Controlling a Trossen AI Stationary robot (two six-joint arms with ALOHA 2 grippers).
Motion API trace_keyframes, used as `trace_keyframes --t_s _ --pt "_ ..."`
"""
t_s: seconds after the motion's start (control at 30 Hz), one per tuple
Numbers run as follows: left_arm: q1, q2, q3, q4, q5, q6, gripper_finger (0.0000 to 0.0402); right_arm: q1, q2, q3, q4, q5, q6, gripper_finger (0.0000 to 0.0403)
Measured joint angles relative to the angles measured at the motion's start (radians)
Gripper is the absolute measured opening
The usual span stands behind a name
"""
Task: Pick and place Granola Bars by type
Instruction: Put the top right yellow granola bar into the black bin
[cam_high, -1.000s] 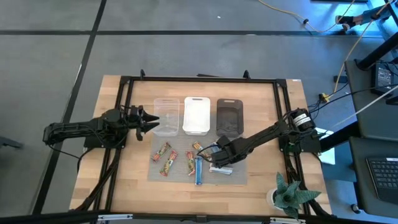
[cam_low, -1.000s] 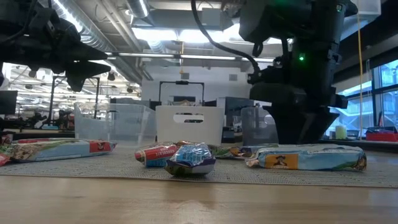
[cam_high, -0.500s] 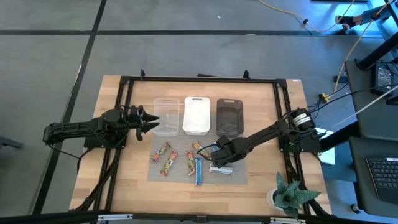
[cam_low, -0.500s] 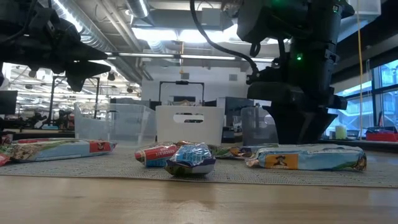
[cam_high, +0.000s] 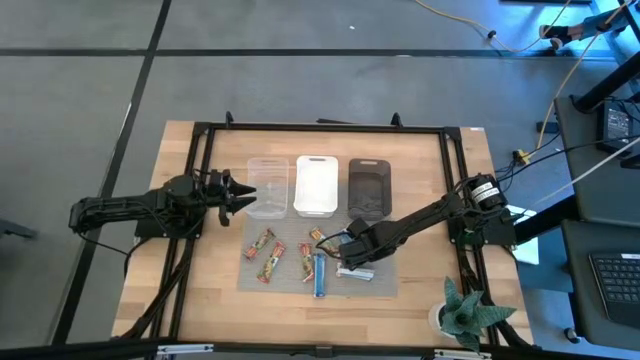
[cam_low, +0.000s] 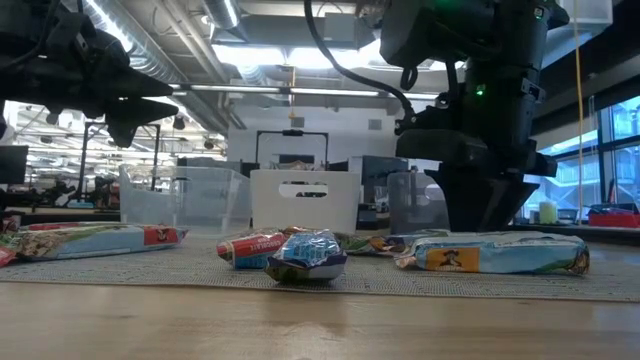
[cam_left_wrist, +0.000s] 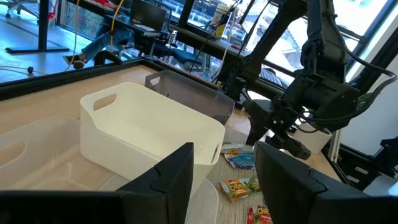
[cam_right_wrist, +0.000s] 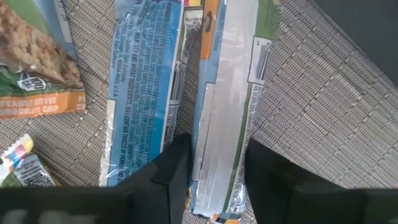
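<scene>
Several wrapped granola bars lie flat on a grey mat (cam_high: 385, 285): red-green ones (cam_high: 268, 264), a blue one (cam_high: 319, 273) and a silver-green one (cam_high: 358, 272). My right gripper (cam_high: 346, 260) is low over the mat and open. In its wrist view, my right gripper (cam_right_wrist: 217, 180) has a finger on either side of the silver-green bar's (cam_right_wrist: 224, 93) near end, with the blue bar (cam_right_wrist: 146, 81) alongside. Whether a finger touches the wrapper I cannot tell. My left gripper (cam_high: 238, 195) waits open beside the clear bin (cam_high: 266, 187).
Three bins stand in a row across the mat's far edge: clear, white (cam_high: 316, 185) and dark (cam_high: 368, 188). A brown-orange bar (cam_right_wrist: 34, 102) lies near the blue one. A small potted plant (cam_high: 465, 312) sits at the table's near right corner. A black frame (cam_high: 200, 150) edges the table.
</scene>
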Motion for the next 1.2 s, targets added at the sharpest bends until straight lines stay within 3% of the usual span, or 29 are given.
trace_keyframes --t_s 0.57,0.8,1.0,1.2 --pt "0.000 0.000 0.000 0.000 0.000 0.000 0.0162 0.001 0.007 0.135 -0.204 -0.014 -0.029 0.0138" --pt "0.000 0.000 0.000 0.000 0.000 0.000 0.0162 0.001 -0.001 0.292 -0.205 -0.017 -0.140 0.0138" --pt "0.000 0.000 0.000 -0.003 0.000 0.000 0.0162 -0.009 -0.035 0.481 -0.257 0.098 -0.249 0.0138" --pt "0.000 0.002 0.000 -0.007 0.000 0.000 0.0162 -0.020 -0.089 0.649 -0.517 0.226 -0.260 0.0138"
